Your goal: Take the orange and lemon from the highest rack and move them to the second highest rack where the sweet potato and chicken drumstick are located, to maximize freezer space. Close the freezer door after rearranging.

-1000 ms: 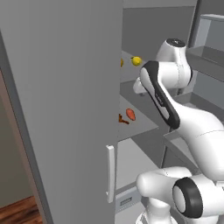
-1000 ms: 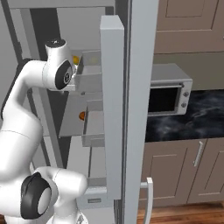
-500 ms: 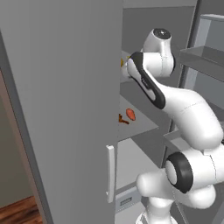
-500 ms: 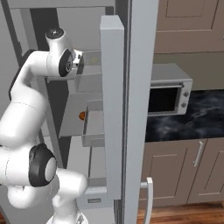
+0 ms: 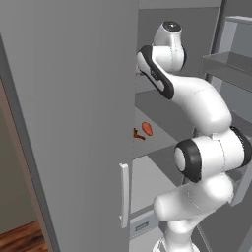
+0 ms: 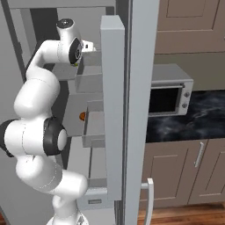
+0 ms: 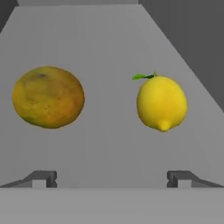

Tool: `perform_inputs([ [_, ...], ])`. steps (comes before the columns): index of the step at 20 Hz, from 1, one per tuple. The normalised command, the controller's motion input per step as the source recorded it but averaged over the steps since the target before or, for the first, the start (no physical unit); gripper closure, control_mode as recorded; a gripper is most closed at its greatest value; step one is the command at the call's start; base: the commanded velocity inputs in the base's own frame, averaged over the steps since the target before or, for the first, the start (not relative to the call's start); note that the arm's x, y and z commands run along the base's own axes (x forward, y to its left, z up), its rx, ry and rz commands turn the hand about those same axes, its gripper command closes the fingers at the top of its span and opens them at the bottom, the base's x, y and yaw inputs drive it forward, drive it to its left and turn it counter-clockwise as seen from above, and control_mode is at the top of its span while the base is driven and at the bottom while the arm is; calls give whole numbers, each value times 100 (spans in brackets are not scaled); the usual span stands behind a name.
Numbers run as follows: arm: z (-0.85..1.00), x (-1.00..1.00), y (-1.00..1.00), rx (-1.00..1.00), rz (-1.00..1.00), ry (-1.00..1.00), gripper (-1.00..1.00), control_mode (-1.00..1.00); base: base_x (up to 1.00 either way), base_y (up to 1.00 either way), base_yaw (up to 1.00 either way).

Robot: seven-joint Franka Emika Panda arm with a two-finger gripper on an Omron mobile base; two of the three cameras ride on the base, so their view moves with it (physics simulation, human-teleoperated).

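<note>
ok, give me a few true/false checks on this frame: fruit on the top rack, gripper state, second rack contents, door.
1. The orange and the lemon lie apart on the highest rack. True.
2. The gripper is shut on the lemon. False: its jaws stand wide open, short of both fruits, holding nothing.
3. In the hand view the lemon shows a small green leaf at its top. True.
4. The sweet potato sits on the second highest rack, below the arm's reach point. True.
5. The freezer door is closed. False: it stands open, with the arm reaching inside.
6. The orange is already beside the sweet potato. False: it is on the highest rack with the lemon.
</note>
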Motion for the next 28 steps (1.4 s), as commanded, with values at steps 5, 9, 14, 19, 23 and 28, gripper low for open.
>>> perform_inputs([
  [5, -1, 54, -11, 0, -7, -12, -100, -100, 0, 0, 0],
  [9, -5, 49, -17, 0, -8, -16, -100, -100, 0, 0, 0],
  [14, -12, 34, -16, 0, -6, -7, -100, -100, 0, 0, 0],
  [19, -16, 31, -1, 0, 0, 0, -100, -100, 0, 0, 0],
  [23, -11, 26, -6, 0, 0, 0, -100, -100, 0, 0, 0],
  [28, -26, 2, -18, 0, 0, 0, -100, -100, 0, 0, 0],
])
